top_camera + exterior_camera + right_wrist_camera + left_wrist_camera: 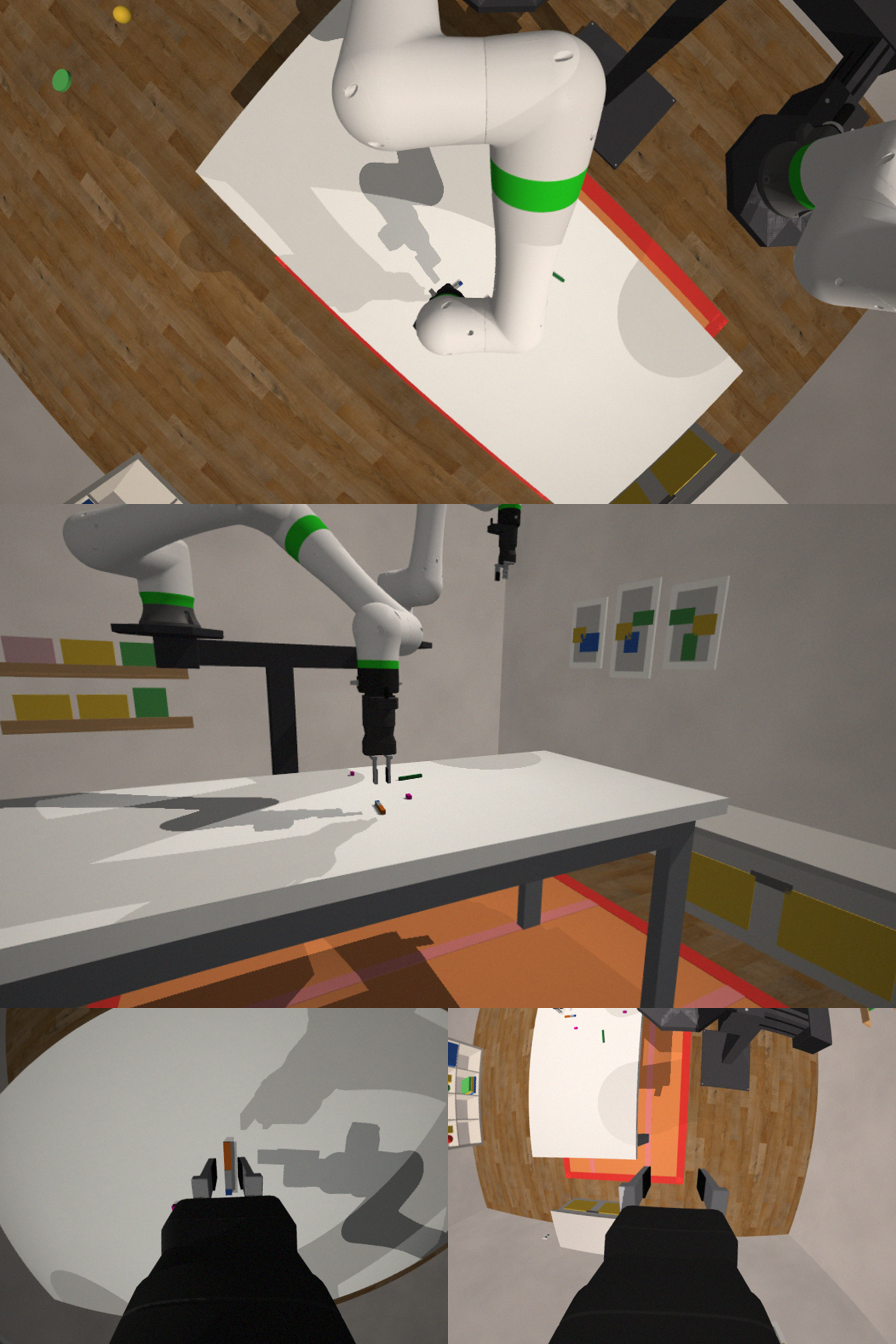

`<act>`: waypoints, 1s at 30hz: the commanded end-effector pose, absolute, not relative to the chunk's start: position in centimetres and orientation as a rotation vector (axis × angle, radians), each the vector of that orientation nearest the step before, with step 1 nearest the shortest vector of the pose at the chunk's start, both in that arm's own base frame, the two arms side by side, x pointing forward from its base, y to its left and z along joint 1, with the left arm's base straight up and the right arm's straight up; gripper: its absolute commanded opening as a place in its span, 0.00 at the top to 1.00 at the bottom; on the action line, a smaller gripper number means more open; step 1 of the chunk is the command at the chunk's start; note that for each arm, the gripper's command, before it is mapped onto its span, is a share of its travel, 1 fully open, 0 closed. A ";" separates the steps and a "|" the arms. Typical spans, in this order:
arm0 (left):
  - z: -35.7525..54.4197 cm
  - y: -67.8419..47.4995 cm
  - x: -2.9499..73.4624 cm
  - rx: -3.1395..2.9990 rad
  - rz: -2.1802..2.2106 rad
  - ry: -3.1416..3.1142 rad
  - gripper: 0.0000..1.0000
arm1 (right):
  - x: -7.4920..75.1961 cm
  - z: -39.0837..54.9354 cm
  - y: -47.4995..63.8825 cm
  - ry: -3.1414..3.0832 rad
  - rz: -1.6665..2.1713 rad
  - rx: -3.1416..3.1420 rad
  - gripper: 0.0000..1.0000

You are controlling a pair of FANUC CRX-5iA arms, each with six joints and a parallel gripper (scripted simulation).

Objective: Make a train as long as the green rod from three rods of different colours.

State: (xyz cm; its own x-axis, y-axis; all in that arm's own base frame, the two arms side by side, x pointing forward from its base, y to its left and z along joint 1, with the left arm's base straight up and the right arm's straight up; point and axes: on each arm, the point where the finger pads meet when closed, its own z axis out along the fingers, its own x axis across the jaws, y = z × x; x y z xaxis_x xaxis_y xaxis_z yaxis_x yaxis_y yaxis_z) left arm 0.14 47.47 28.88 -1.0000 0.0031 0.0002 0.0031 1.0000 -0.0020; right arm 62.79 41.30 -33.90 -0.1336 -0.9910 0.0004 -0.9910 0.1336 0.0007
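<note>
Beneath the right gripper lie one orange rod, one grey rod and one blue rod; beyond it on the desk, one green rod and two magenta rods.

Soft, moderately bright light falls on the white table, brightest in the top and left wrist views, grayer in the right wrist view. Broad arm shadows, pale gray to dark where they overlap, cross its surface with clear edges. The exterior view has dim gray walls. Both wrist views bend straight edges outward toward the borders. Fine grain shows; small distant rods look slightly soft.
</note>
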 end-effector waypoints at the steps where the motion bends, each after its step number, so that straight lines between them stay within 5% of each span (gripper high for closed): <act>1: 29.0 47.5 0.2 -0.005 0.000 -3.142 0.00 | 62.8 -31.9 41.3 -2.366 0.000 2.069 0.46; 9: 29.0 47.5 0.2 -0.005 0.000 -3.142 0.00 | 62.8 -31.4 41.3 -2.366 0.000 2.069 0.46; 10: 29.0 47.5 0.2 -0.005 0.000 -3.142 0.00 | 62.8 -31.4 41.3 -2.366 0.000 2.069 0.00; 30: 29.0 47.5 0.2 -0.005 0.000 -3.142 0.00 | 62.8 -31.3 41.3 -2.366 0.000 2.069 0.00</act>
